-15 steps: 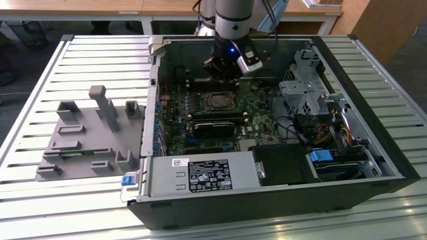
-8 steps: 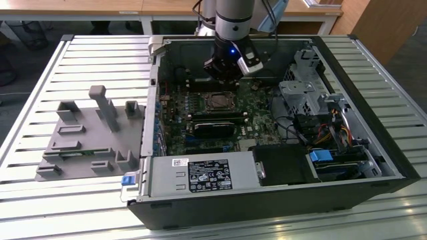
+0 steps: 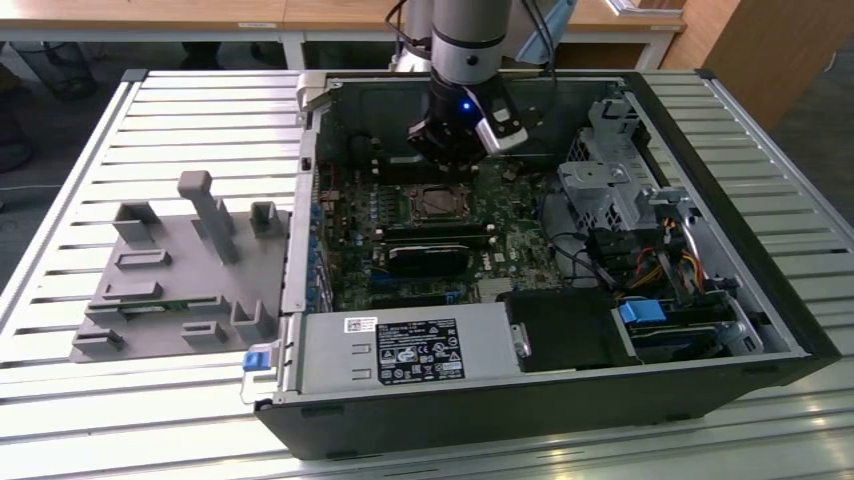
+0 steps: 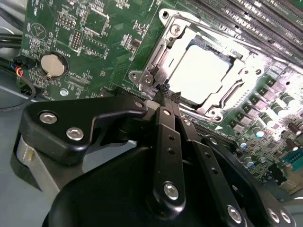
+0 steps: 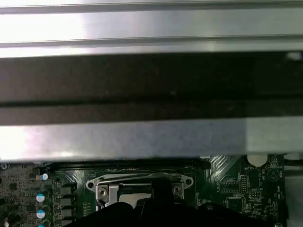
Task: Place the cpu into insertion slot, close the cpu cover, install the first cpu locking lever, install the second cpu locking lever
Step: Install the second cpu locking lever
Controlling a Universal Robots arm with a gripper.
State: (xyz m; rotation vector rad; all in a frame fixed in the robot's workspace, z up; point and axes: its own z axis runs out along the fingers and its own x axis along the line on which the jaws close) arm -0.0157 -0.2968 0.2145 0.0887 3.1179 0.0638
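Right now your gripper point(image 4: 166, 94) has its fingers pressed together, empty, at the insertion slot point(image 4: 201, 71) edge mid-motherboard point(image 4: 85, 42). cpu point(image 4: 203, 71) sits seated, cpu cover point(image 4: 165, 47) down: thin springy metal, push edges only.

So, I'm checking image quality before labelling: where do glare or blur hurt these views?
In the second wrist view, glare whitens the cpu top, and the near gripper looks soft. In the first wrist view, bright blurred case bands wash out. The exterior view is evenly lit, apart from shine on the slatted table.
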